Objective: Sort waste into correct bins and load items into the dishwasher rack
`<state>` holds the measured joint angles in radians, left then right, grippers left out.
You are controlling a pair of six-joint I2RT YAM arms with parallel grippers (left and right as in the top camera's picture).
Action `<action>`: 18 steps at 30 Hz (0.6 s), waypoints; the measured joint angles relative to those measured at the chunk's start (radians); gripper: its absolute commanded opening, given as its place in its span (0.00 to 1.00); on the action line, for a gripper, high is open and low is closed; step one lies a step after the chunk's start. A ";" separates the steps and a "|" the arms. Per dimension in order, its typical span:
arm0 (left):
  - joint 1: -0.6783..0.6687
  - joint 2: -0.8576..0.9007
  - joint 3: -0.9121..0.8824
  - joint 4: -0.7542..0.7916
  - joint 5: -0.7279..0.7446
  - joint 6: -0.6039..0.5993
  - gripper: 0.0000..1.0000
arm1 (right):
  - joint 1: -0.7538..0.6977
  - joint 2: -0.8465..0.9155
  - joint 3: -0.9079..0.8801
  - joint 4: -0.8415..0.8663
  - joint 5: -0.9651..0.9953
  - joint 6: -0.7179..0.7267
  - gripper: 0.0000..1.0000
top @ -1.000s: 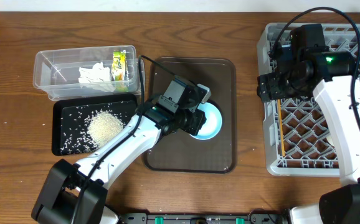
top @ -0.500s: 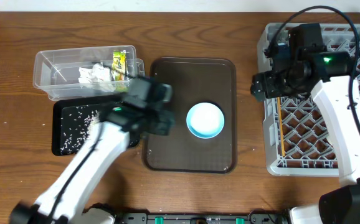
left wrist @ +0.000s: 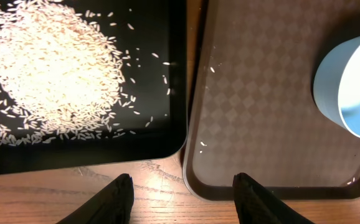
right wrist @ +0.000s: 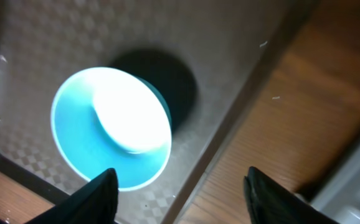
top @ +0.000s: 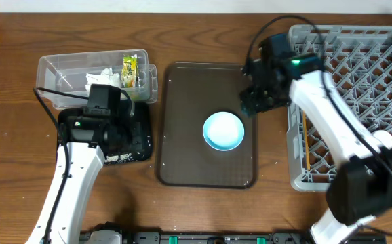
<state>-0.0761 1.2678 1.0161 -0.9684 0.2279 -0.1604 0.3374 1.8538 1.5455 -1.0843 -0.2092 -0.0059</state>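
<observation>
Overhead, the small bowl (top: 224, 131) sits upright in the middle of the brown tray (top: 182, 163). The right gripper (right wrist: 180, 193) hangs near it, jaws open, empty. The left gripper (left wrist: 183, 193), jaws open too, hangs over the edge of the black tray (left wrist: 74, 155) holding rice (left wrist: 49, 68).

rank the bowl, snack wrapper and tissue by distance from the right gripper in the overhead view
From the right gripper:
1. light blue bowl, on the brown tray, just beside the gripper.
2. snack wrapper, at the clear tub's right end.
3. crumpled tissue, further left in that tub.
</observation>
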 measured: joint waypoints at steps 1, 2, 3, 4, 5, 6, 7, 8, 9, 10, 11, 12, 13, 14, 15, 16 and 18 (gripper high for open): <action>0.002 0.000 0.000 0.000 0.000 0.000 0.55 | 0.008 0.031 0.000 0.000 0.000 0.011 0.56; 0.002 0.000 0.000 0.000 0.000 0.000 0.55 | 0.016 0.060 0.000 0.000 0.000 0.021 0.55; 0.002 0.000 0.000 0.000 0.000 0.000 0.55 | 0.024 0.082 0.000 0.001 0.000 0.025 0.53; 0.002 0.000 0.000 0.000 0.000 0.000 0.55 | 0.033 0.111 0.000 0.000 -0.001 0.032 0.50; 0.002 0.000 0.000 0.000 0.000 0.000 0.55 | 0.042 0.133 0.000 0.001 0.000 0.038 0.47; 0.002 0.000 0.000 0.000 0.000 0.000 0.56 | 0.050 0.152 -0.001 0.001 0.000 0.040 0.44; 0.002 0.000 0.000 0.000 0.000 0.000 0.56 | 0.060 0.173 -0.001 0.001 0.000 0.045 0.38; 0.002 0.000 0.000 0.000 0.000 0.000 0.55 | 0.067 0.194 -0.001 0.002 0.000 0.048 0.33; 0.002 0.000 0.000 0.000 0.000 0.000 0.56 | 0.076 0.211 -0.001 0.005 0.000 0.050 0.27; 0.002 0.000 0.000 0.000 0.000 0.000 0.56 | 0.080 0.223 -0.002 0.009 0.000 0.050 0.22; 0.002 0.000 0.000 0.000 0.000 0.000 0.56 | 0.084 0.235 -0.003 0.012 0.000 0.054 0.12; 0.002 0.000 0.000 0.000 0.000 0.000 0.56 | 0.086 0.243 -0.003 0.016 0.000 0.056 0.06; 0.002 0.000 0.000 0.000 0.001 0.000 0.55 | 0.086 0.246 -0.003 0.023 0.003 0.061 0.03; 0.002 0.000 0.000 0.000 0.000 0.000 0.56 | 0.086 0.246 -0.003 0.027 0.006 0.068 0.02; 0.002 0.000 0.000 0.000 0.000 0.000 0.55 | 0.085 0.246 -0.003 0.029 0.019 0.082 0.01; 0.002 0.000 0.000 0.000 0.000 0.000 0.55 | 0.085 0.246 -0.003 0.029 0.027 0.090 0.01; 0.002 0.000 0.000 0.000 0.000 0.000 0.55 | 0.082 0.245 -0.002 0.023 0.043 0.105 0.01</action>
<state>-0.0746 1.2678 1.0161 -0.9688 0.2283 -0.1608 0.4194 2.0991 1.5436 -1.0615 -0.1661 0.0994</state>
